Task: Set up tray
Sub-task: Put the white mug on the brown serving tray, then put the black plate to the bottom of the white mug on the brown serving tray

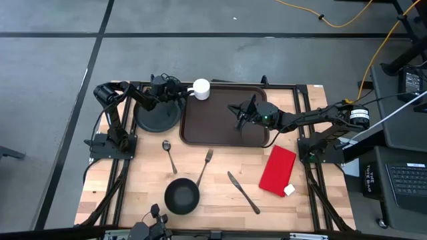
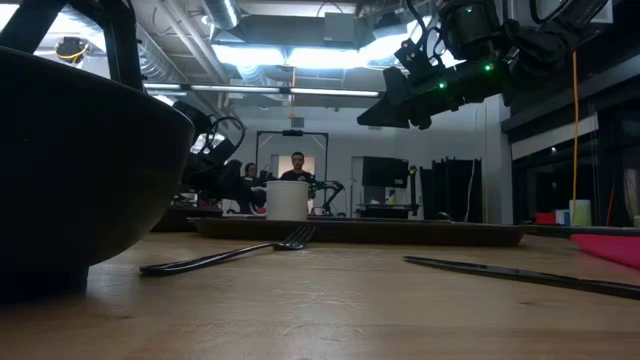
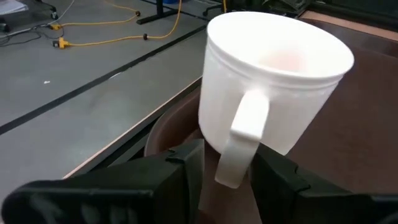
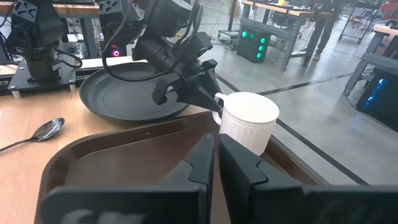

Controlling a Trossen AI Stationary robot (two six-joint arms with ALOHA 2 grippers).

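- Brown plastic is forming the large rectangular tray [image 1: 223, 113], which is lying at the table's far middle, with a white ceramic mug [image 1: 201, 89] standing in its far left corner.
- Left gripper [image 1: 181, 91] is sitting at the mug's handle, its fingers [image 3: 283, 171] parted on either side and not squeezing it.
- Right gripper [image 1: 241, 117] is hovering over the tray, fingers nearly together, carrying nothing.
- Judging by this, only the mug is placed; round black plate [image 1: 158, 113], black bowl [image 1: 181, 197], metal spoon [image 1: 168, 152], fork [image 1: 205, 165], knife [image 1: 243, 192] and red napkin [image 1: 277, 171] are waiting outside.
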